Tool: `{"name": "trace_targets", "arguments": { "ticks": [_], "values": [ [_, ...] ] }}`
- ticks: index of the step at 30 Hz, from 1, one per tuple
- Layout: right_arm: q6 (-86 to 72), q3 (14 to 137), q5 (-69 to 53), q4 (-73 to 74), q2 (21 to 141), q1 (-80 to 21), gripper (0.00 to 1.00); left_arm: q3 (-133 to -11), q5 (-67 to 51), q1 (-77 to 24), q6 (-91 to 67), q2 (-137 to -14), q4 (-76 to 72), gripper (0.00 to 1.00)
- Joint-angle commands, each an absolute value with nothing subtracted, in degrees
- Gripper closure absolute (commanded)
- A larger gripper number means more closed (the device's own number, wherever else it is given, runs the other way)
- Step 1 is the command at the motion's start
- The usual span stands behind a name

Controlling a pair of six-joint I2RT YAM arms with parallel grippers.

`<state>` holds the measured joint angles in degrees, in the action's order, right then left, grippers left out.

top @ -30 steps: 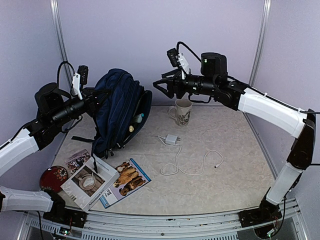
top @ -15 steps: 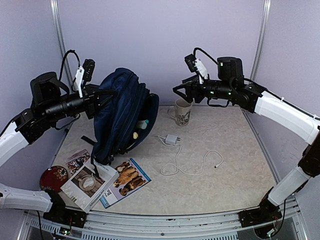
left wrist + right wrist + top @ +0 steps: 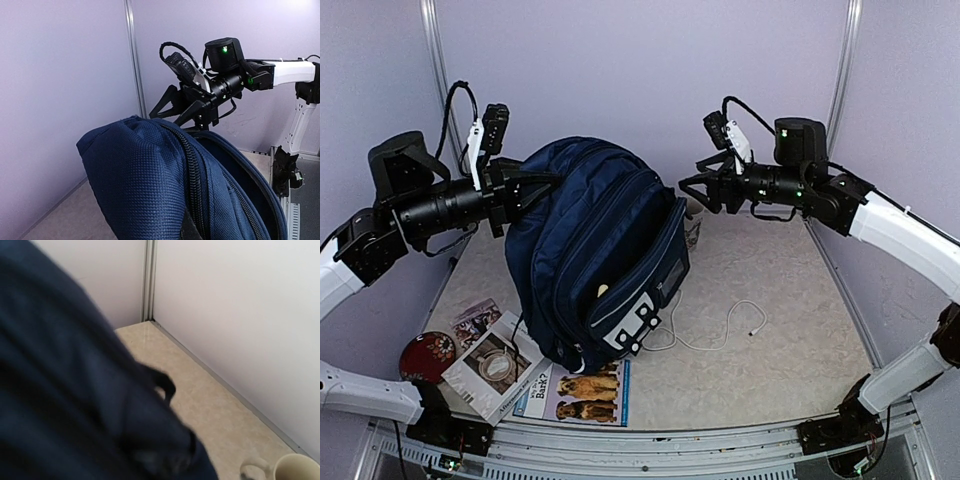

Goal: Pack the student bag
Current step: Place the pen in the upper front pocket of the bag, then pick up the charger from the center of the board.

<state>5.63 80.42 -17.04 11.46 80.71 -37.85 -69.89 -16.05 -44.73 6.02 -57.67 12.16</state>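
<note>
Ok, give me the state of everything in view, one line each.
Backpack, zip open, held up tilted by its top.
Left gripper, shut on the backpack.
Right gripper, open, empty, beside the backpack's top.
Mug, upright on the table.
Cable, loose on the table, partly hidden.
Dog magazine, closed, flat, partly hidden by the backpack.

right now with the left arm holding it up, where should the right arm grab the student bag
Probably take the student bag at its upper right rim beside the zipper, coming in level from the right. The left gripper pinches the top left, so the bag sags right and forward. That rim looks like a thin fold, and the right gripper, fingers open, faces it.
</note>
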Motion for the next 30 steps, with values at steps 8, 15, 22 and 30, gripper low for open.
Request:
{"name": "trace_targets", "arguments": {
  "ticks": [8, 15, 22, 30],
  "values": [
    [7.0, 79.5, -15.5, 13.3, 79.4, -37.5, 0.34, -69.3, -5.5, -43.7, 8.7, -56.3, -1.9, 1.00],
    [5.8, 79.9, -13.6, 14.3, 81.1, -37.1, 0.34, -67.9, -4.0, -42.7, 8.2, -55.9, -2.8, 1.00],
    [2.6, 81.6, -10.8, 19.5, 88.9, -35.5, 0.34, -67.1, 2.1, -40.1, 6.7, -54.8, -3.4, 1.00],
    [4.1, 87.4, -13.5, 23.4, 104.1, -35.1, 0.22, -66.4, 2.7, -38.3, 7.3, -53.5, -2.7, 1.00]
  ]
}}
